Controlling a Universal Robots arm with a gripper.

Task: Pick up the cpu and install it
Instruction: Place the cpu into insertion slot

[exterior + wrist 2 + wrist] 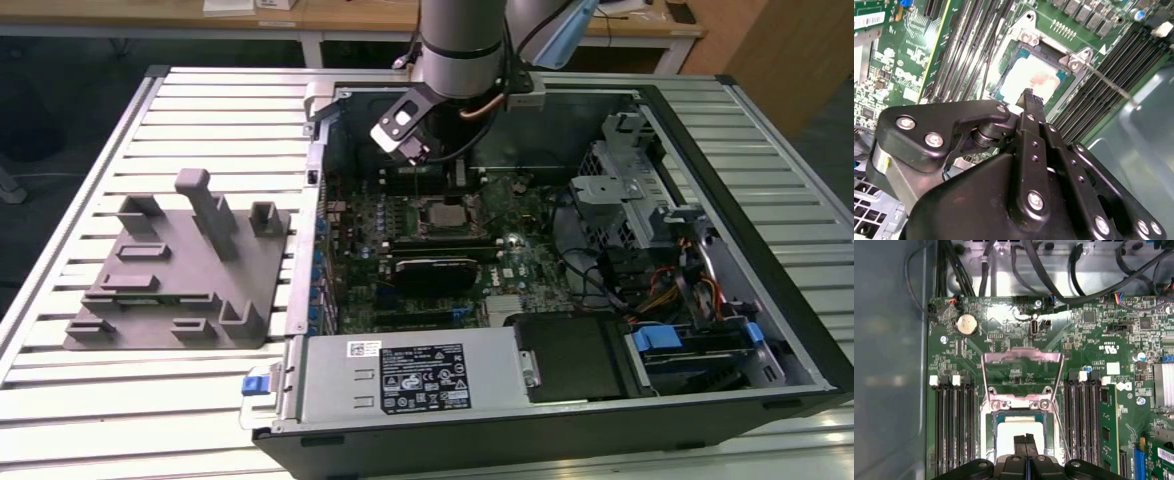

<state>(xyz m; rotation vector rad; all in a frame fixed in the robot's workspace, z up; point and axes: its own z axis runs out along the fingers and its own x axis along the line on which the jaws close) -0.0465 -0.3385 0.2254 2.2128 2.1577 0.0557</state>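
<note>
At the exterior view's left, the grey fixture stands on the slatted table, well apart from the work. To its right lies the open computer case with the motherboard exposed. The claw hangs over the socket area of the board.

In both wrist views the cpu lies flat inside the socket, with the load plate swung up and open. The claw is narrow: its fingertips meet with nothing between them, directly above the cpu's metal top. Contact cannot be confirmed.

Judged step: seating the chip.
- Keep the claw square to the socket and work along the vertical only. Sideways drag risks shifting the chip on its contacts.
- Keep clear of the wire lever and the memory slots flanking the socket.

At the exterior view's right, the drive cage plays no part.
</note>
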